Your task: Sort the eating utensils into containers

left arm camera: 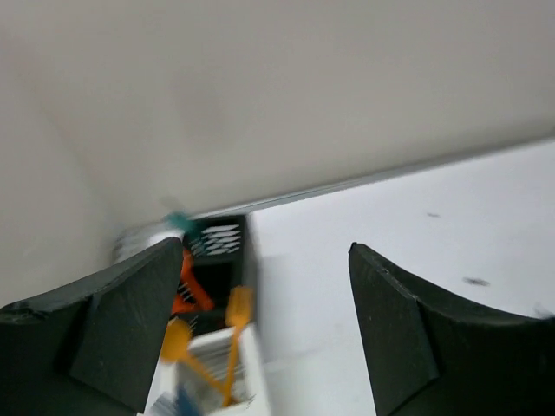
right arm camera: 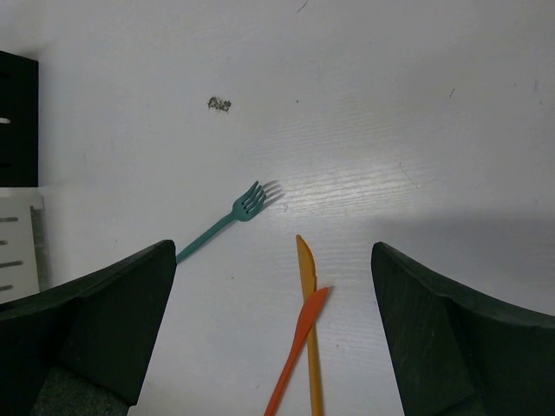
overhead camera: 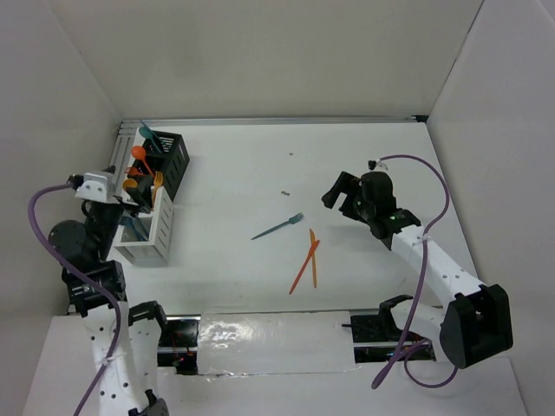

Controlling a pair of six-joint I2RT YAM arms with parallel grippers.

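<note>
A teal fork (overhead camera: 277, 226) lies mid-table, also in the right wrist view (right arm camera: 221, 222). An orange knife (overhead camera: 303, 269) and a yellow knife (overhead camera: 313, 260) lie crossed near it; both show in the right wrist view (right arm camera: 297, 347) (right arm camera: 305, 277). A black caddy (overhead camera: 167, 160) and a white caddy (overhead camera: 154, 230) stand at the left, holding several utensils; both show blurred in the left wrist view (left arm camera: 217, 251) (left arm camera: 251, 364). My left gripper (overhead camera: 130, 199) is open and empty over the white caddy. My right gripper (overhead camera: 342, 195) is open and empty, up right of the loose utensils.
White walls enclose the table on three sides. A metal rail (overhead camera: 277, 120) runs along the far edge. Small dark specks (overhead camera: 285, 191) lie on the table beyond the fork. A taped strip (overhead camera: 269, 334) runs along the near edge between the arm bases.
</note>
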